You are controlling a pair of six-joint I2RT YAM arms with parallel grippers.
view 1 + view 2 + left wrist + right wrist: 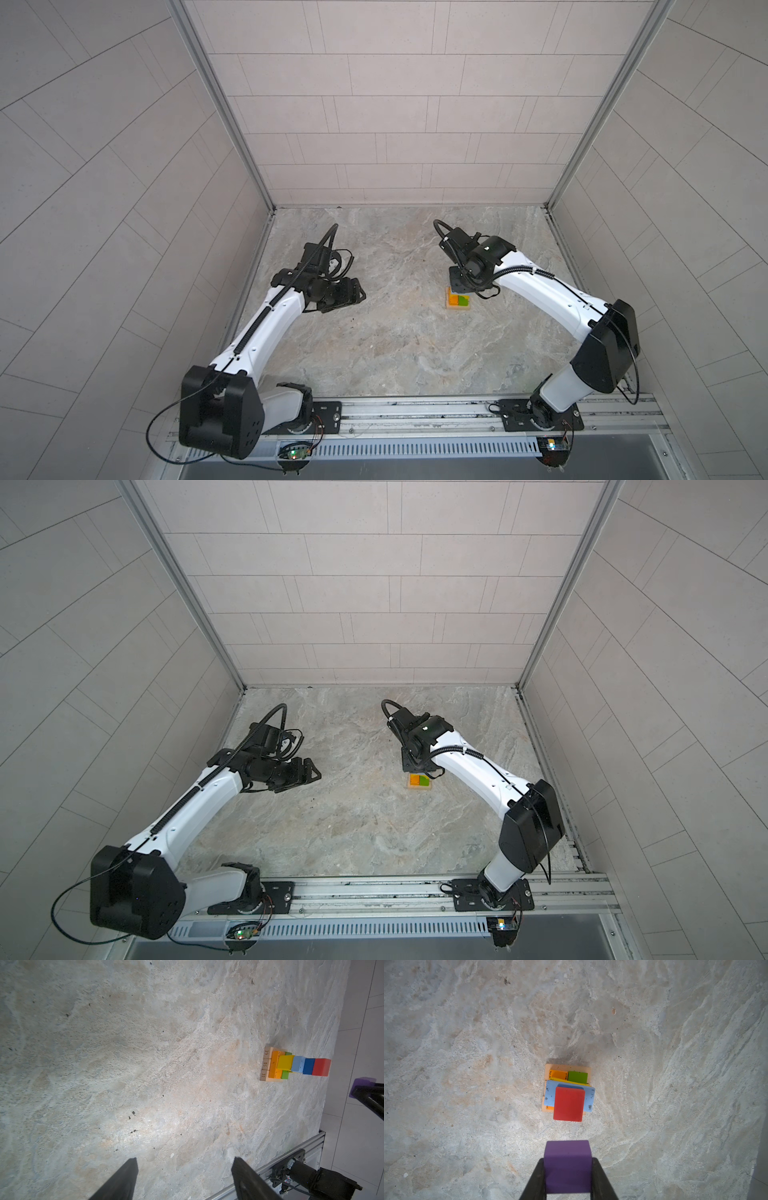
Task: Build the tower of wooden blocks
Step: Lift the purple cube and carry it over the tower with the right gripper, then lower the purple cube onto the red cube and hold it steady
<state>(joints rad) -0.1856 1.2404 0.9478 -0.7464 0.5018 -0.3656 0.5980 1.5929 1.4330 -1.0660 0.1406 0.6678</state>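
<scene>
The stepped tower of painted wooden blocks (286, 1064) stands on the marbled stone tabletop (467, 1043), right of the middle in both top views. It rises from a tan base to a red wooden cube (568, 1104). Only the cap seems left. The small purple wooden cube (568, 1165) is pinched by the right gripper (568, 1159), higher than the stack and off to one side (no contact yet). The left gripper (185, 1159) is spread and empty, well apart.

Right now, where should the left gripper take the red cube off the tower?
Pinch the red cube on two opposite side faces, coming straight down. It tops the tower, sides flat and bare; the blue cube sits right beneath, so stay above that seam. The right gripper, shut on the purple cube, hangs near the top and likely must clear first.
</scene>
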